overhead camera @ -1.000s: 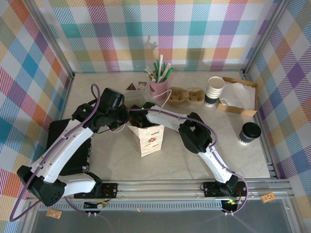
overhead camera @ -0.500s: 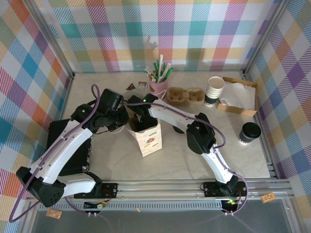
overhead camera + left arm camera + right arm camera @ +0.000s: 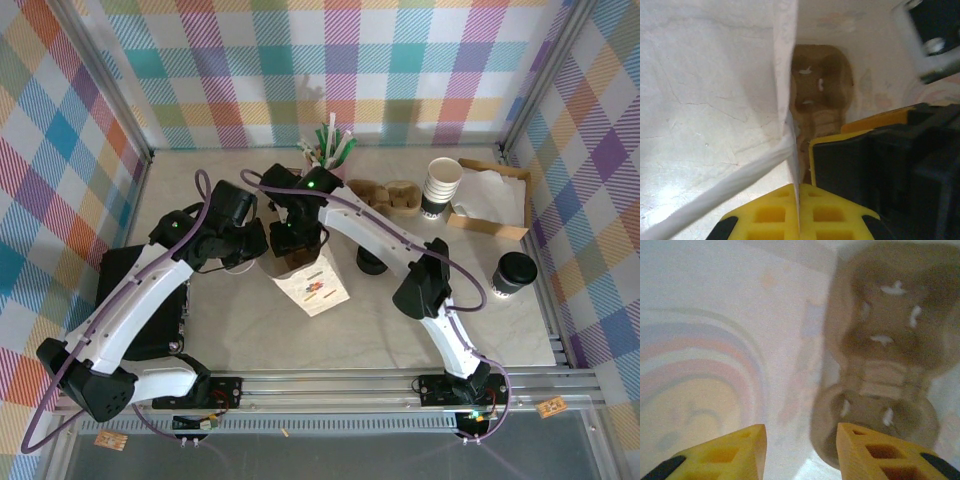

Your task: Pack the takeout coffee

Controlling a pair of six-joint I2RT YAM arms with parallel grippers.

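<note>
One takeout coffee out there: white cup, black band, round black lid, standing alone on the desk at the far right, well apart from both arms. At the back there's one lidless cup stack and one pulp carrier beside the pink holder, plus one squat black lid stack nearer the middle. One white paper bag, and look, it now leans over to the right where a second ago it stood upright! The left claw is clamped on the bag's thin rim, yellow ribbed pads pinching paper. The right claw, shut a second ago, now has its yellow fingertips parted at the bag's mouth, nothing between them. Down inside lies a second brown moulded tray, rough fibre with rounded wells. The coffee hasn't moved.
</note>
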